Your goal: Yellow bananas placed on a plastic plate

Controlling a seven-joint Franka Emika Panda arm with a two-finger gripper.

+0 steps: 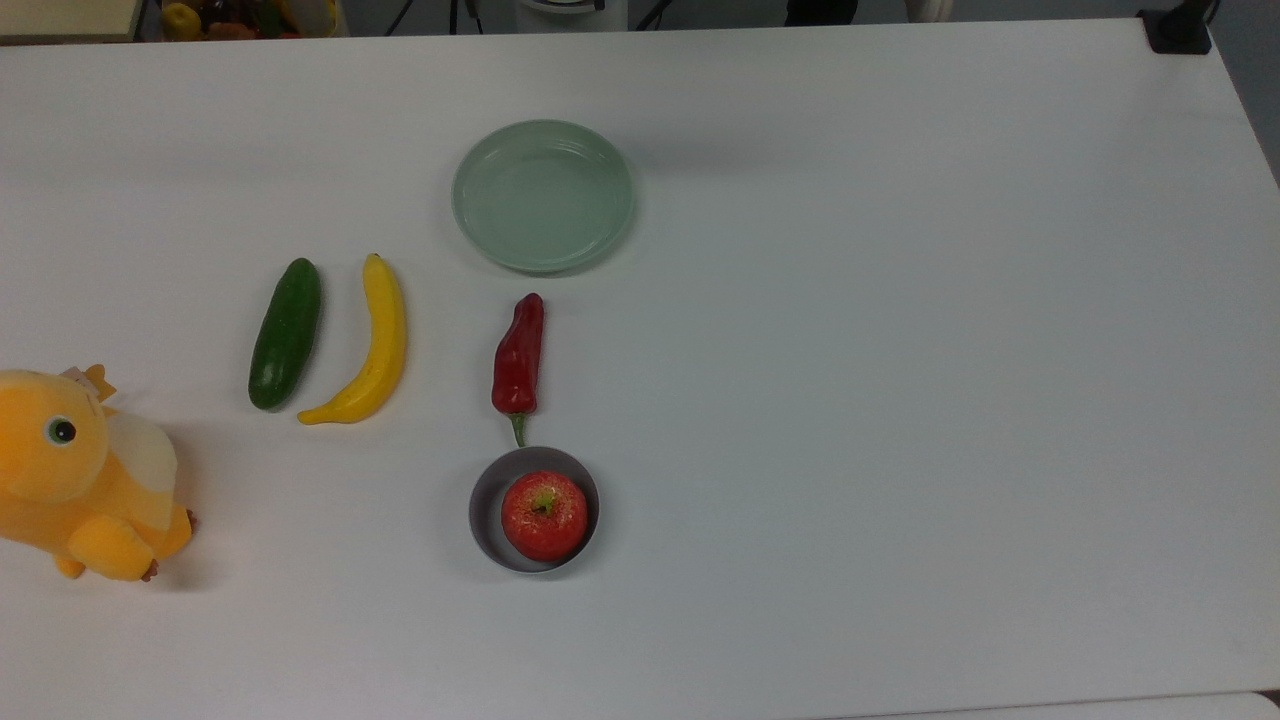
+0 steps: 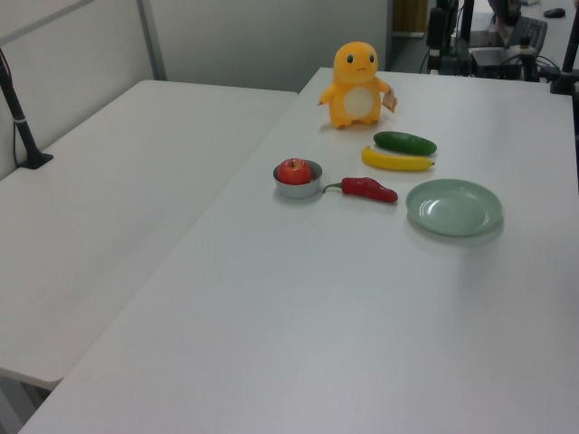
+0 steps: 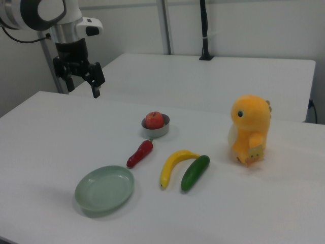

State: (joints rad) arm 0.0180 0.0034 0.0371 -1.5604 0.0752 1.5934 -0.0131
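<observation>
The yellow banana (image 1: 372, 348) lies flat on the white table, left of the middle in the top view, its curve bulging toward the top view's right. It also appears as the banana (image 2: 396, 160) and the banana (image 3: 173, 165). The pale mint-green plastic plate (image 1: 543, 194) sits up and to the right of it in the top view, with nothing in it; the plate (image 2: 453, 207) and the plate (image 3: 104, 189) look the same. My gripper (image 3: 78, 80) hangs open high above the table's far left corner in the right view, well away from both and holding nothing.
A dark green cucumber (image 1: 285, 333) lies right beside the banana. A red chili pepper (image 1: 518, 353) lies between the plate and a small grey bowl (image 1: 484, 504) holding a red apple (image 1: 543, 515). An orange plush toy (image 1: 75, 476) stands at the top view's left edge.
</observation>
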